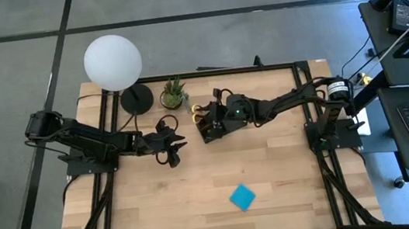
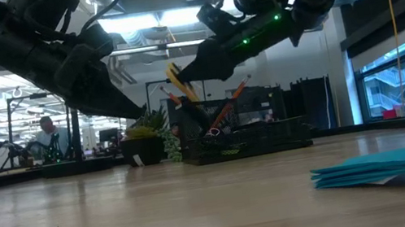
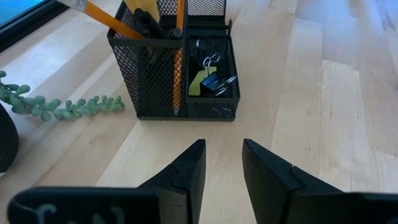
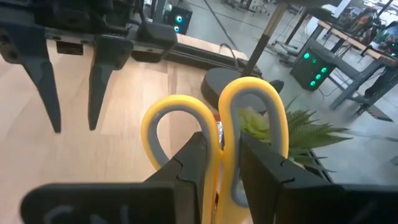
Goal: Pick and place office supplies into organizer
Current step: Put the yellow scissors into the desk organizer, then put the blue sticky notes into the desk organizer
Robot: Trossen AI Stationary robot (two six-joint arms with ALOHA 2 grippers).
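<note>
**Scissors held over the organizer; sticky pad remains out on the table**

High view: We take the organizer (image 1: 210,124) as our landmark. The right gripper (image 1: 207,119) sits directly above it, a touch of yellow showing at its tip. The left gripper (image 1: 177,143) waits just beside the organizer, on the side toward the left arm. The blue sticky-note pad (image 1: 242,197) lies flat well apart from the organizer, toward the front edge of the table (image 1: 146,215); we judge it roughly equidistant from both grippers. The potted plant (image 1: 173,95) and the lamp base (image 1: 137,99) stand behind the organizer.

Low view: The organizer is black wire mesh. Orange pencils (image 2: 228,107) lean out of it at a slant. The right gripper hangs above it, with the yellow scissors (image 2: 179,82) projecting beneath, long axis tilted down into the tall compartment. The pad reads as a thin, slightly fanned stack.

Left wrist view: The left gripper's fingers (image 3: 189,168) stand parted with nothing between them, pointing at the organizer. Its low compartment holds small clips (image 3: 213,79) and a yellow block (image 3: 196,84); pencils and black pens (image 3: 147,22) stand upright in the tall one.

Right wrist view: The right gripper's fingers (image 4: 193,163) clamp the scissors just below the two smooth, rounded handle loops. We judge the release depends on the blades dropping straight into the tall compartment.
</note>
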